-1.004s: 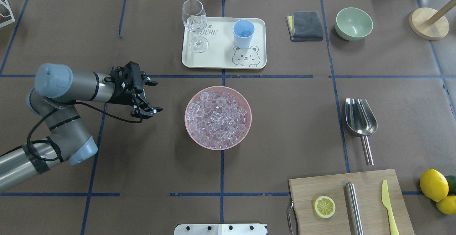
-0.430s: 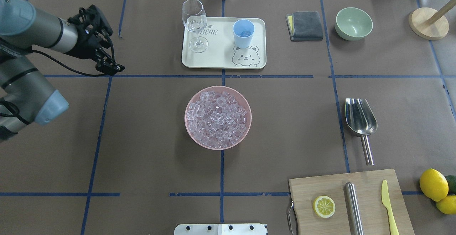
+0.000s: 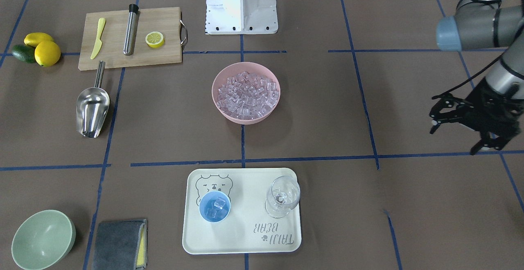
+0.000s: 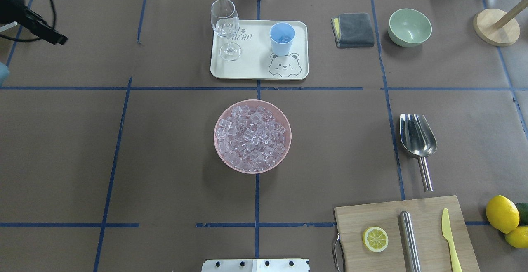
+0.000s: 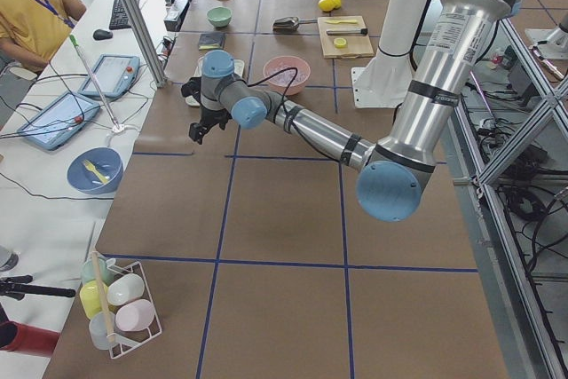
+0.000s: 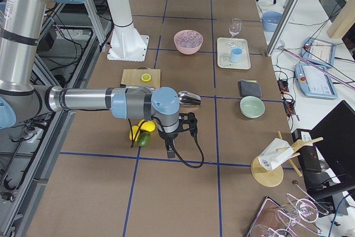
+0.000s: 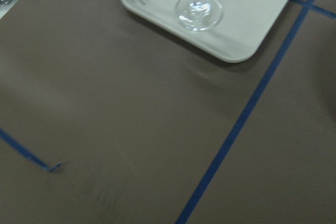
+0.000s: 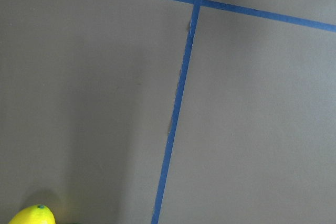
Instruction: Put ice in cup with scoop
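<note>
The ice is small clear glassy cubes, and most of it is heaped in a round pink bowl at the middle of the table. In the front-facing view I count a few cubes lying inside the small round light-blue plastic cup. That cup stands upright on a cream rectangular tray with a bear drawing, on the far side of the pink bowl from the robot. A clear stemmed glass shares the tray, beside the cup but not touching it.

The shiny silver metal scoop lies flat on the brown table on the robot's right, well apart from the bowl. Its trough points away from the robot and its thin handle points toward a wooden cutting board. Nothing grips it.

My left gripper hangs over bare table far out on the robot's left, fingers spread apart and empty. The right gripper shows only in the right side view, near whole yellow lemons; its fingers are spread apart.

On the board sit a lemon half, a steel cylinder and a yellow knife. A pale-green bowl and a folded grey cloth lie at the far right.
</note>
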You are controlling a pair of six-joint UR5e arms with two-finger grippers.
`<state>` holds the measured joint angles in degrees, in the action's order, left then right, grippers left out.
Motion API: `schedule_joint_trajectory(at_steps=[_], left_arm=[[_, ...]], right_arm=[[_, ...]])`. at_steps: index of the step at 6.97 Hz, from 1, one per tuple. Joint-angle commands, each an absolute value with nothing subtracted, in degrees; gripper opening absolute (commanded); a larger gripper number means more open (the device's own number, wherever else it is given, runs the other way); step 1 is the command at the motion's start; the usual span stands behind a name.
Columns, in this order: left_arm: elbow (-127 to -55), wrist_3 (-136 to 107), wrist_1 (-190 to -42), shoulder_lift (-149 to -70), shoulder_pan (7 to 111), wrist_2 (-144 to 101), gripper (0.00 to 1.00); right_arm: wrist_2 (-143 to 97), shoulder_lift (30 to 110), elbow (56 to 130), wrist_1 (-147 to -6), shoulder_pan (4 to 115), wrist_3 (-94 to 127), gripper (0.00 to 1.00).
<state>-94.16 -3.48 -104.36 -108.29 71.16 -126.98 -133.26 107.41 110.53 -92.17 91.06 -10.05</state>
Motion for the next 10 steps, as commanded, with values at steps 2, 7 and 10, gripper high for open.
schedule_joint_trajectory(at_steps=[2, 7, 10], left_arm=[[-91.58, -3.43, -96.59, -101.9, 83.56, -135.52, 1.0], [-92.9, -3.43, -95.18, -89.32, 89.74, -135.0, 1.0], [-93.33, 2.81, -95.27, -89.21, 90.0, -134.82, 1.0]], right_arm=[[-133.33, 107.05, 109.6, -92.2, 91.14, -9.84, 1.0], [-133.33, 107.14, 109.69, -92.2, 91.14, -9.23, 1.0], [-133.33, 107.23, 109.69, -92.2, 91.14, -9.14, 1.0]])
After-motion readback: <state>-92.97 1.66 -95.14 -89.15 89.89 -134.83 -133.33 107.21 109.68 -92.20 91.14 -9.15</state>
